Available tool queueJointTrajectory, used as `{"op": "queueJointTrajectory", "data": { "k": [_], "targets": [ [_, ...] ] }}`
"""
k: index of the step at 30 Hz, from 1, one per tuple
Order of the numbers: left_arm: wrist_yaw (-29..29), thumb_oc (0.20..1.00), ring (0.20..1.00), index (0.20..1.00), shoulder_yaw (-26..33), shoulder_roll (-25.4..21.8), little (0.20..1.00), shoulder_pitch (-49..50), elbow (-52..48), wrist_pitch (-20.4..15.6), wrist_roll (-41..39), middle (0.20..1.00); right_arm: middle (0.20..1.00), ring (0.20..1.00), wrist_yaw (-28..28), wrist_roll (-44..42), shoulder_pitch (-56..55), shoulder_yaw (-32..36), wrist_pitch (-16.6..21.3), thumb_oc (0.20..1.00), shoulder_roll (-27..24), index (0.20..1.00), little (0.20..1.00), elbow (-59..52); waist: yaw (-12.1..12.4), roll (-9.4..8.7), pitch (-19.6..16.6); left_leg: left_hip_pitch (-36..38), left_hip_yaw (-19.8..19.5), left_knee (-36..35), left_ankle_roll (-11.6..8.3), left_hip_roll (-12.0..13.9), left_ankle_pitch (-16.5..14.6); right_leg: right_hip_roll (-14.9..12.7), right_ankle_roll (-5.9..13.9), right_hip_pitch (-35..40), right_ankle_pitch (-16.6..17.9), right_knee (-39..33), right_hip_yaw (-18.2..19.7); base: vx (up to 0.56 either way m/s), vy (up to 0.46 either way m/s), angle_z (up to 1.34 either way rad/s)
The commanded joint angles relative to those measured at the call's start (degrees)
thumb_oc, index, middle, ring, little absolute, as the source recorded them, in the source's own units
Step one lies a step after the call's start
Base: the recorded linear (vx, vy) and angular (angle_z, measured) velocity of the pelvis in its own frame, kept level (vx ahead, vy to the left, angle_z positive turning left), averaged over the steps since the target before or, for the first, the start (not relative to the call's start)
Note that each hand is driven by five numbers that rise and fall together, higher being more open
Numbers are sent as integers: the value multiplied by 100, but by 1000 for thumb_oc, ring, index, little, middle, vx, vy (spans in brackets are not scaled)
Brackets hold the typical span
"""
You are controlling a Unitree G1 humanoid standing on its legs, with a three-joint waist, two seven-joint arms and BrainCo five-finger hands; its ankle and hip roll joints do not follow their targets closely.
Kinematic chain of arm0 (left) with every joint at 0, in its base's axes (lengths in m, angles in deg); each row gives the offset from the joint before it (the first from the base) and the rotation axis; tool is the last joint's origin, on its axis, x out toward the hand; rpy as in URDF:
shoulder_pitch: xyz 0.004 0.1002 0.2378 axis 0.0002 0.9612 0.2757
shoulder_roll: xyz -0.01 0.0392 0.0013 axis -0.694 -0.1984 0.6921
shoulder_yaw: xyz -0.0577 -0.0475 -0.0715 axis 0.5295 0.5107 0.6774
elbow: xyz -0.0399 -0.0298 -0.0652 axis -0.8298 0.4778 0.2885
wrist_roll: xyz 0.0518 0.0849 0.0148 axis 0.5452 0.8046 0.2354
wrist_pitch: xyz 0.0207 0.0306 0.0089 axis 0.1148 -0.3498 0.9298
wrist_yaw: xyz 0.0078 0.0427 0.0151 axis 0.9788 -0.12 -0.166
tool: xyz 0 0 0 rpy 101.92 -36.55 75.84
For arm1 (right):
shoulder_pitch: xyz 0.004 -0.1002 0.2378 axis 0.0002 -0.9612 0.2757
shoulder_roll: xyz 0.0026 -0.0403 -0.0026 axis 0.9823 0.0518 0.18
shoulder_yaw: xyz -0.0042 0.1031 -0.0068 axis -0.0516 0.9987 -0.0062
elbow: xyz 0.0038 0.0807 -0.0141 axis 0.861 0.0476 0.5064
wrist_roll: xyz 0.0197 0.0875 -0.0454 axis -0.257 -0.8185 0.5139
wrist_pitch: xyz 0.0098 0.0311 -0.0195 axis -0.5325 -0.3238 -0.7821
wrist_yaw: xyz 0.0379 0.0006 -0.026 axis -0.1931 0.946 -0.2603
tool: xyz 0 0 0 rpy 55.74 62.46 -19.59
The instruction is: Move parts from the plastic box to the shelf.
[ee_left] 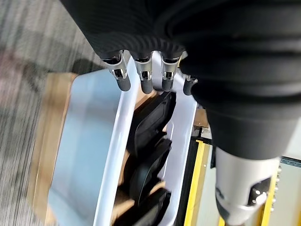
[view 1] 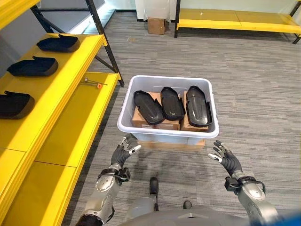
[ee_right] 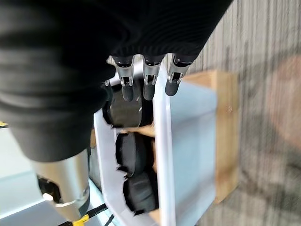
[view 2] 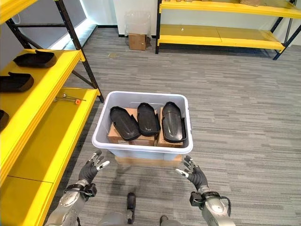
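A pale grey plastic box (view 1: 167, 133) stands on the floor before me, on a cardboard base. Three black moulded parts (view 1: 172, 104) lie side by side in it on brown cartons. My left hand (view 1: 123, 152) hovers just short of the box's near left corner, fingers relaxed and empty. My right hand (view 1: 225, 158) is held near the near right corner, also open and holding nothing. Along the left runs the yellow shelf (view 1: 75, 101), with three more black parts (view 1: 34, 66) on its upper level. Both wrist views look past the fingers (ee_left: 143, 77) at the box rim (ee_right: 162, 141).
An orange-handled tool (view 1: 94, 83) lies on the shelf's lower board. A dark shelf post (view 1: 107, 44) stands by the box's far left corner. A small cardboard box (view 1: 156, 25) sits far back, beside another yellow rack (view 1: 235, 21). Grey carpet surrounds the box.
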Motion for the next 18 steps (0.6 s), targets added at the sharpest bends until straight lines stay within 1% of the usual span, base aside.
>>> {"op": "queueJointTrajectory", "data": {
  "k": [1, 2, 3, 4, 6, 7, 8, 9, 10, 11, 12, 13, 14, 15, 16, 18],
  "targets": [
    [90, 1000, 1000, 1000, 165, -215, 1000, 149, -433, -221, 86, 1000, 1000, 1000, -102, 104, 142, -68, 168, 1000, 5, 1000, 1000, -341, 108, -17, -131, -237, -137, 697, -205, 229, -561, -224, 298, -477, 980, 817, -47, 124, 226, -13],
    [101, 1000, 1000, 1000, 165, -243, 1000, 135, -420, -213, 106, 1000, 1000, 1000, -98, 94, 148, -70, 166, 1000, -1, 1000, 1000, -326, 74, -7, -92, -168, -172, 716, -139, 177, -624, -249, 288, -660, 1278, 1168, 0, 65, 139, -13],
    [101, 1000, 1000, 1000, 166, -243, 1000, 134, -419, -214, 106, 1000, 1000, 1000, -98, 94, 150, -70, 166, 1000, -1, 1000, 1000, -325, 80, -9, -96, -177, -165, 721, -138, 176, -626, -250, 291, -678, 1272, 1186, 10, 53, 181, 8],
    [137, 1000, 1000, 1000, 174, -309, 1000, 134, -446, -187, 125, 1000, 1000, 1000, -88, 86, 137, -71, 169, 1000, 3, 1000, 1000, -361, 4, 63, 36, -9, -209, 714, -4, 132, -702, -240, 218, -1035, 1771, 1966, 69, 27, 126, 22],
    [137, 1000, 1000, 1000, 174, -309, 1000, 134, -447, -186, 125, 1000, 1000, 1000, -88, 86, 138, -71, 168, 1000, 2, 1000, 1000, -362, 8, 60, 39, -9, -203, 714, -3, 129, -702, -242, 220, -1045, 1765, 1983, 78, 31, 115, 17],
    [133, 1000, 1000, 1000, 191, -391, 1000, 146, -471, -172, 147, 1000, 1000, 1000, -86, 72, 150, -74, 187, 1000, -4, 1000, 1000, -385, -62, 163, 178, 114, -238, 675, 75, 182, -724, -121, 133, -1418, 1765, 2619, 23, 80, 151, -8],
    [126, 1000, 1000, 1000, 197, -412, 1000, 152, -478, -152, 172, 1000, 1000, 1000, -84, 69, 135, -72, 187, 1000, -8, 1000, 1000, -395, -89, 209, 203, 177, -226, 637, 89, 198, -759, -131, 112, -1550, 1710, 2709, -67, 174, 206, -8],
    [95, 1000, 1000, 1000, 228, -392, 1000, 182, -468, -142, 190, 1000, 1000, 1000, -79, 48, 98, -51, 184, 1000, 15, 1000, 1000, -407, -98, 253, 180, 339, -139, 547, 87, 207, -832, -222, 85, -1693, 1444, 2439, -465, 205, 108, -3],
    [74, 1000, 1000, 1000, 222, -372, 1000, 203, -424, -140, 131, 1000, 1000, 1000, -94, 21, 103, -43, 189, 1000, 0, 1000, 1000, -405, -110, 248, 165, 436, -87, 483, 63, 216, -867, -193, 68, -1771, 1313, 2087, -701, 223, 50, -5],
    [56, 1000, 1000, 1000, 235, -352, 1000, 235, -421, -135, 50, 1000, 1000, 1000, -98, 23, 100, -38, 191, 1000, -17, 1000, 1000, -412, -120, 251, 177, 517, -52, 442, 43, 213, -907, -197, 94, -1807, 1291, 1808, -872, 189, -24, -27],
    [42, 1000, 1000, 1000, 237, -332, 1000, 255, -381, -125, 2, 1000, 1000, 1000, -102, 18, 124, -47, 195, 1000, -33, 1000, 1000, -400, -120, 230, 178, 596, -1, 415, 15, 205, -956, -232, 141, -1839, 1321, 1424, -1061, 196, -63, -46],
    [28, 1000, 1000, 1000, 249, -303, 1000, 297, -377, -119, -21, 1000, 1000, 1000, -122, 24, 150, -71, 191, 1000, -44, 1000, 1000, -396, -137, 221, 189, 703, 39, 368, -19, 220, -1010, -210, 197, -1838, 1407, 977, -1180, 134, -52, -40],
    [28, 1000, 1000, 1000, 249, -302, 1000, 297, -377, -119, -21, 1000, 1000, 1000, -122, 24, 150, -71, 192, 1000, -44, 1000, 1000, -396, -139, 223, 195, 711, 38, 366, -20, 223, -1010, -207, 197, -1827, 1410, 970, -1183, 212, -79, -45],
    [7, 1000, 1000, 1000, 285, -278, 1000, 337, -354, -120, -12, 1000, 1000, 1000, -148, 92, 209, -91, 179, 1000, -73, 1000, 1000, -359, -169, 168, 197, 884, 84, 307, -67, 192, -1077, -165, 307, -1984, 1635, 387, -1320, 222, -78, -42],
    [-8, 1000, 1000, 1000, 314, -257, 1000, 351, -328, -136, 14, 1000, 1000, 1000, -163, 113, 222, -96, 177, 1000, -84, 1000, 1000, -352, -178, 141, 215, 991, 109, 285, -100, 187, -1124, -158, 369, -2032, 1781, 140, -1388, 225, -78, -39],
    [-29, 1000, 1000, 1000, 333, -243, 1000, 380, -331, -142, 42, 1000, 1000, 1000, -173, 157, 209, -110, 162, 1000, -100, 1000, 1000, -376, -185, 128, 230, 1071, 113, 276, -118, 200, -1161, -148, 398, -2019, 1856, 43, -1414, 129, -66, -23]
  ]
}}
